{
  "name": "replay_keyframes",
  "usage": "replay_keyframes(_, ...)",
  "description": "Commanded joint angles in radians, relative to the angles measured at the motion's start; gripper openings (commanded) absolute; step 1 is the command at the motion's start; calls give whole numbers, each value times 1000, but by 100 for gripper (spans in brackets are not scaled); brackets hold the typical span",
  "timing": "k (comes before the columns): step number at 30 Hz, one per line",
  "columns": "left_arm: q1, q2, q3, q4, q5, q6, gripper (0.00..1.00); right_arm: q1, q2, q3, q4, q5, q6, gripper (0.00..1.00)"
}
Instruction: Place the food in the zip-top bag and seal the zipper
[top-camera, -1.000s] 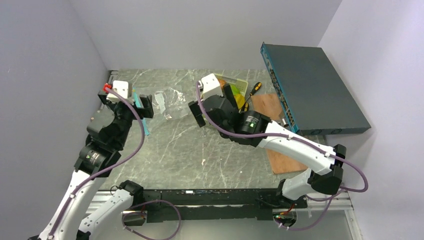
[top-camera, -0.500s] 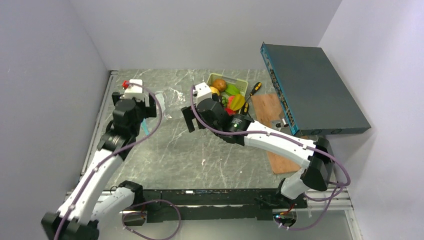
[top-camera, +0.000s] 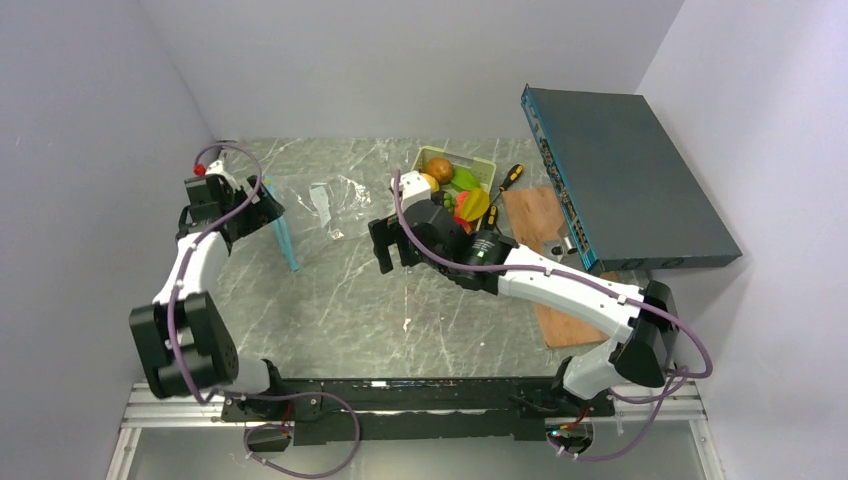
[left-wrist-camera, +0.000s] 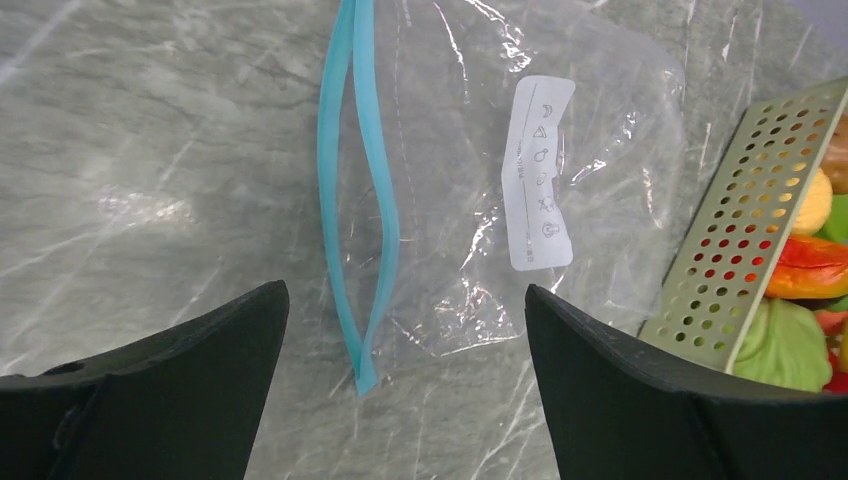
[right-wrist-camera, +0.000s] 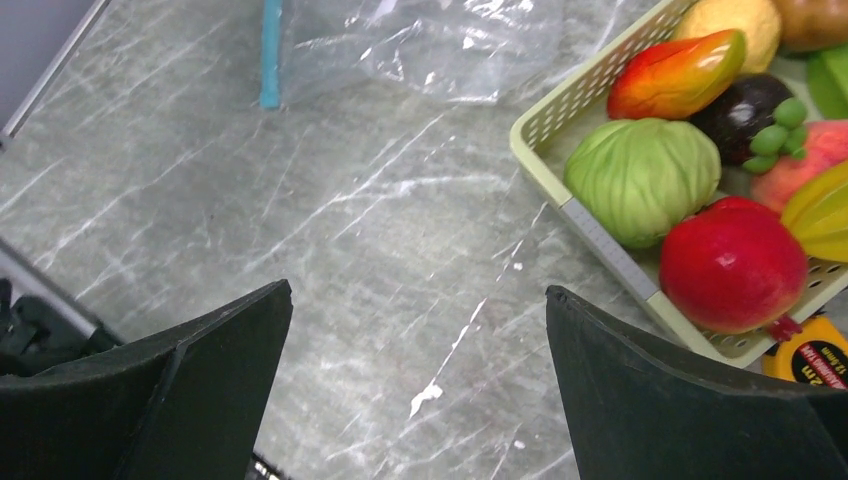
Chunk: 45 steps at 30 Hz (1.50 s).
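Two marked items only. A white label (left-wrist-camera: 540, 175) sits on the zip-top bag (left-wrist-camera: 450, 150), just left of the basket (left-wrist-camera: 740, 250) in the left wrist view. It carries one column of small grey pictograms, triangle and circle outlines among them, with no letters legible. A yellow tape measure (right-wrist-camera: 812, 362) lies just beside the basket's bottom corner in the right wrist view. Its black patch reads "2m", and the rest is cut off by the frame edge. In the top view, any print is too small to read.
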Motion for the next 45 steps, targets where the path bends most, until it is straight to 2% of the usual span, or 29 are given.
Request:
replay_keyframes(1,69,133,73,73,259,-75,90,-1,-2,76,-62,-101,18,100)
replay_keyframes(3,80,192,89,90,313,-70,86,-1,8,90,-86,-103,22,100)
replay_keyframes(11,81,350,155,66,386,-17,80,-2,-14,50,-78,-13,86,100)
replay_keyframes(14,81,390,166,75,428,-6,74,-2,-57,3,-27,-19,74,100)
replay_keyframes(18,81,430,182,44,415,5,64,-1,-104,-29,26,-54,39,100)
replay_keyframes(23,81,453,194,27,415,21,48,-2,-101,-36,33,-71,25,100)
replay_keyframes(25,79,456,198,23,419,25,38,-2,-78,-21,8,-77,21,100)
replay_keyframes(26,78,455,203,15,422,26,29,-2,-66,-14,-1,-86,14,100)
replay_keyframes(29,67,440,223,-14,420,27,12,-2,-45,-19,3,-120,-8,100)
replay_keyframes(32,36,390,244,-68,372,30,1,0,-24,-32,27,-123,-19,100)
replay_keyframes(37,-16,267,241,-116,333,-1,0,9,41,-15,69,-56,-1,99)
replay_keyframes(45,-79,67,182,-105,341,-47,0,28,154,32,243,28,22,97)
